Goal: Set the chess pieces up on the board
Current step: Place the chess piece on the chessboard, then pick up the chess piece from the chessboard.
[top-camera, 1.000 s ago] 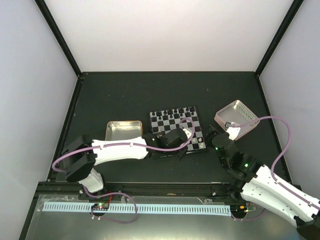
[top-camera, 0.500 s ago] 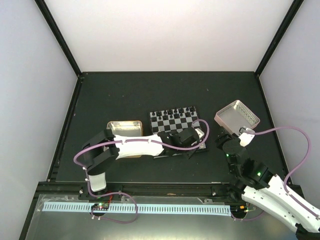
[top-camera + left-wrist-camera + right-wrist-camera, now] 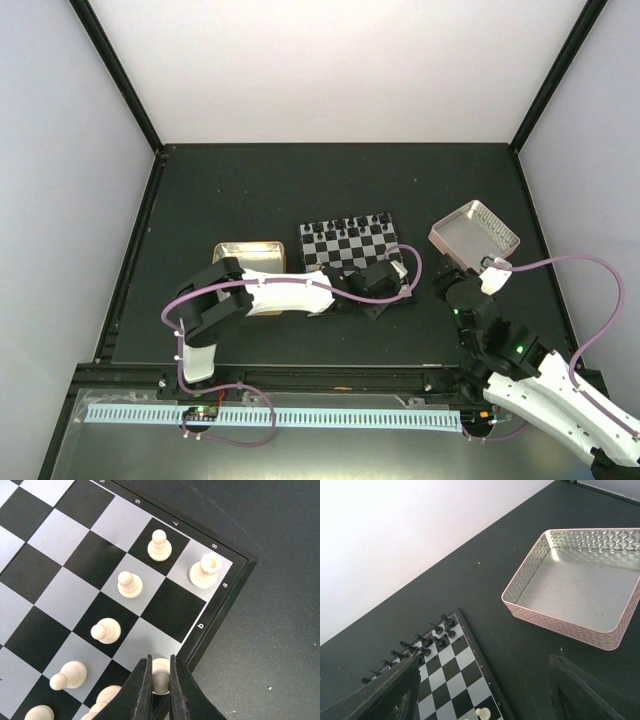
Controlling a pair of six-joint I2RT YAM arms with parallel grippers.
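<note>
**Chess set-up, back row.** The left jaws pinch a cream piece [image 3: 160, 674] at the rim of the board [image 3: 216, 611], on the edge row not far from the corner piece [image 3: 205, 570]. Whether its base touches the square cannot be told. The right jaws hang wide apart and hold nothing, above the counter [image 3: 485, 580] between the board and a pink tray [image 3: 590, 539]. The sound course appears to be lowering the piece straight onto the middle of its square, letting go only once it sits flat. The jaws would then rise vertically to spare the cream pawns [image 3: 129, 585] just beside. The small black-and-white board lies mid-counter, with black pieces [image 3: 437, 630] lining its far edge and cream ones the opposite side.
</note>
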